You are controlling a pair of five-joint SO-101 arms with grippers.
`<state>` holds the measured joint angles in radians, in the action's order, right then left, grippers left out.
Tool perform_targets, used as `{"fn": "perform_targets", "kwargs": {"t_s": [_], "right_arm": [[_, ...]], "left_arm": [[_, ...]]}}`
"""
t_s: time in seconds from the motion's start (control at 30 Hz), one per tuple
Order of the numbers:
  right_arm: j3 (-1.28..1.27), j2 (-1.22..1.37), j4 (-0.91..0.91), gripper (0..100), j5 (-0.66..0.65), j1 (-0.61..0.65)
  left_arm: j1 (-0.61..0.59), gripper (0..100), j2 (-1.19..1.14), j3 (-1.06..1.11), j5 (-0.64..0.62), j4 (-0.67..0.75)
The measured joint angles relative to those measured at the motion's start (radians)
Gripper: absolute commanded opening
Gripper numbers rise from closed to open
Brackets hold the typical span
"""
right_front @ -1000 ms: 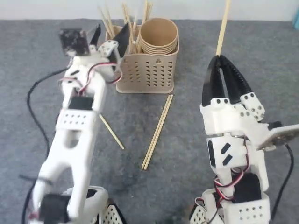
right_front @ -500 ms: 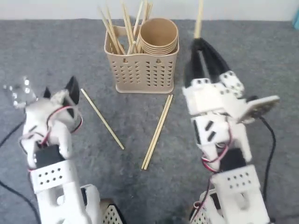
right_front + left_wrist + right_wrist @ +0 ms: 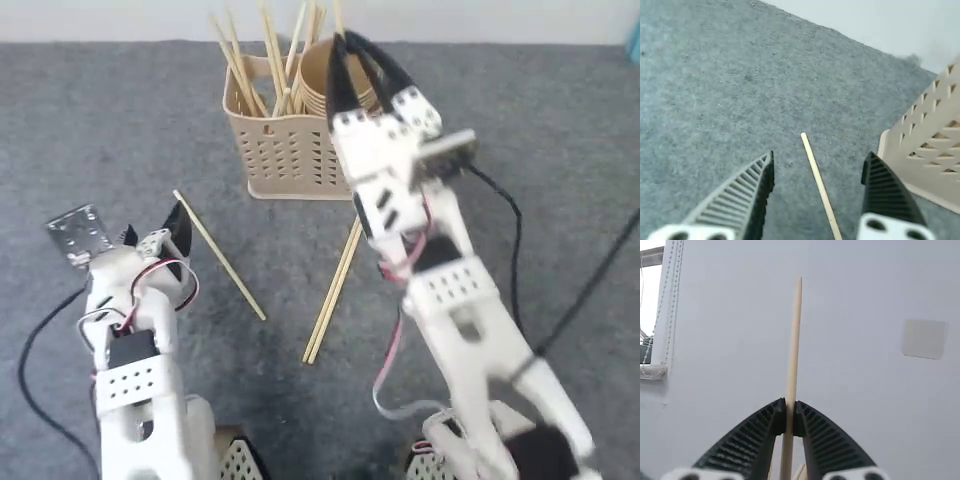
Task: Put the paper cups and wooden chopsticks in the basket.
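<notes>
High view looks down on a grey carpeted table (image 3: 560, 130); the right arm stretches to the beige basket (image 3: 290, 160) at the far edge, with the right gripper (image 3: 346, 40) above the basket's rim, its jaws clamped on an upright chopstick (image 3: 792, 340); the left gripper (image 3: 819, 156) hangs low near the front, jaws spread wide just by the end of a single chopstick (image 3: 220, 257) lying on the carpet; a stack of paper cups (image 3: 313, 80) sits in the basket's right-hand half, beside a bundle of chopsticks (image 3: 262, 60) leaning in its left-hand half; a pair of chopsticks (image 3: 335, 285) lies on the carpet just in front of the basket.
</notes>
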<state>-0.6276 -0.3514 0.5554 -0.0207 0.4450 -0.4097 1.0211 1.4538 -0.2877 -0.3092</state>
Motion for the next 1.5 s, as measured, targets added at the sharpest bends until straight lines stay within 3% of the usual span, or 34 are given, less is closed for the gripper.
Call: {"fn": "perform_targets", "kwargs": {"t_s": [0.5, 1.07, 1.27, 1.5], "right_arm": [[0.867, 0.746, 0.000, 0.9, -0.006, 0.133], [0.931, 0.859, 0.009, 1.1, -0.137, 0.135], [0.950, 0.859, -0.060, 14.2, -0.137, 0.135], [0.959, 0.848, -0.095, 5.6, -0.137, 0.137]], "left_arm": [[0.048, 27, 0.000, 0.044, 0.037, 0.092], [0.048, 27, 0.000, 0.044, 0.037, 0.095], [0.048, 27, 0.000, 0.044, 0.037, 0.095], [0.048, 27, 0.000, 0.044, 0.037, 0.095]]}}
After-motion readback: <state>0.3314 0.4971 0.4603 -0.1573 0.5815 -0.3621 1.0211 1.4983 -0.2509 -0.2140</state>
